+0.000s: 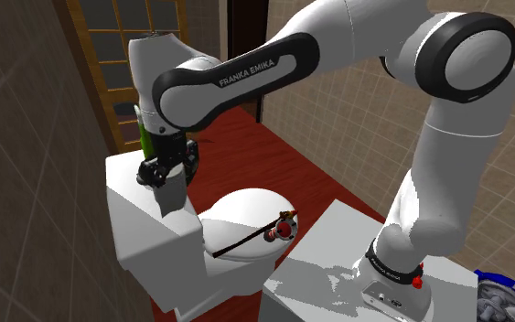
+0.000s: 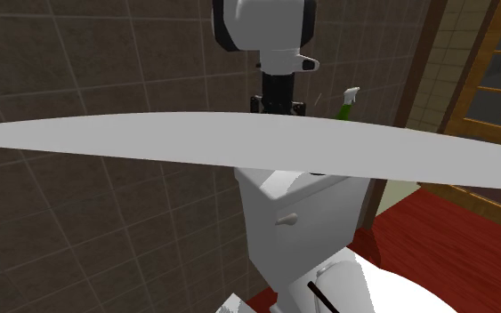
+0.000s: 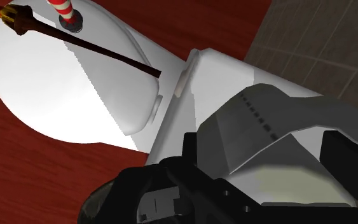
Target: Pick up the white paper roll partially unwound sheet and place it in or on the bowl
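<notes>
A white paper roll (image 3: 260, 127) with a perforated loose sheet is clasped between my black fingers (image 3: 339, 156). My gripper (image 3: 266, 149) is shut on it. In the shoulder view the gripper (image 1: 166, 172) hangs just above the white toilet tank (image 1: 136, 215), and the paper roll (image 1: 175, 199) dangles below it, over the tank's top. The white rounded toilet lid (image 1: 246, 220) lies beside and below the tank. In the second exterior view the gripper (image 2: 279, 102) points down behind a wide pale slab (image 2: 150, 138).
A dark stick (image 1: 246, 240) with a red end (image 1: 287, 227) lies across the toilet lid (image 3: 37, 83). A green bottle (image 1: 144, 137) stands at the back of the tank, close to the gripper. Tiled walls stand close behind; the floor (image 1: 283, 165) is red wood.
</notes>
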